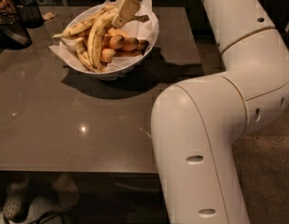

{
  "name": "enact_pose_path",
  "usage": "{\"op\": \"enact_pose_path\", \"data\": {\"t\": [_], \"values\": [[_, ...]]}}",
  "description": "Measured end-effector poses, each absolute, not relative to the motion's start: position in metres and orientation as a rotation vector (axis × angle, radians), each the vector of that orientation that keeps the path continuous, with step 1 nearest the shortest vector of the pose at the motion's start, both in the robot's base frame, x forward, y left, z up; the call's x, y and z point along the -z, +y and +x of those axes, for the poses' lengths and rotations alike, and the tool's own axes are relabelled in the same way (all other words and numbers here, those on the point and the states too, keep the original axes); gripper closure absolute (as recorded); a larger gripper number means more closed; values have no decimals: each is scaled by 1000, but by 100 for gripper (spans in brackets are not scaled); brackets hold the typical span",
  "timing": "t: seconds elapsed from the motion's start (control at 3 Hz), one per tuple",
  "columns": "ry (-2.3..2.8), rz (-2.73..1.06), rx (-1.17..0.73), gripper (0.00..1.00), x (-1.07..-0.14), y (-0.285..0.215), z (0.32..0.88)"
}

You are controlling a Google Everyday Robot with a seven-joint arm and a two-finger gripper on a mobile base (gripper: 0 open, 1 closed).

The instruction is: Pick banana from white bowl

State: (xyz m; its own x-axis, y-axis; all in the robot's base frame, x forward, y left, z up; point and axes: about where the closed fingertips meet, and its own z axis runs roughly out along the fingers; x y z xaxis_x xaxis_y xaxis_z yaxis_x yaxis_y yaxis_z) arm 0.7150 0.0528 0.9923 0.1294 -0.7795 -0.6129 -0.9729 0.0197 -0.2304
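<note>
The white bowl (pixel 117 73), lined with crumpled white paper, stands at the far middle of the brown table (pixel 65 134). The banana (pixel 96 40), large, curved and yellow, lies in the bowl with its upper end raised toward the far rim. My gripper (pixel 126 10) reaches down from the top of the view over the bowl's far side and is shut on the banana's upper end. A thinner spotted banana (pixel 75 29) lies at the bowl's left. Short orange-yellow bananas (pixel 122 43) lie to the right of the big one.
My white arm (pixel 205 125) fills the right side of the view and hangs over the table's right edge. A black wire-mesh basket (pixel 29 12) stands at the table's far left corner. Shoes (pixel 14 204) show under the near edge.
</note>
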Motion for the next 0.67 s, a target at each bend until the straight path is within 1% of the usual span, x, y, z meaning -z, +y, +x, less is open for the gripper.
{"op": "enact_pose_path", "data": {"t": [0.67], "values": [[1687,-1772,-442,100,-996,53,711]]}}
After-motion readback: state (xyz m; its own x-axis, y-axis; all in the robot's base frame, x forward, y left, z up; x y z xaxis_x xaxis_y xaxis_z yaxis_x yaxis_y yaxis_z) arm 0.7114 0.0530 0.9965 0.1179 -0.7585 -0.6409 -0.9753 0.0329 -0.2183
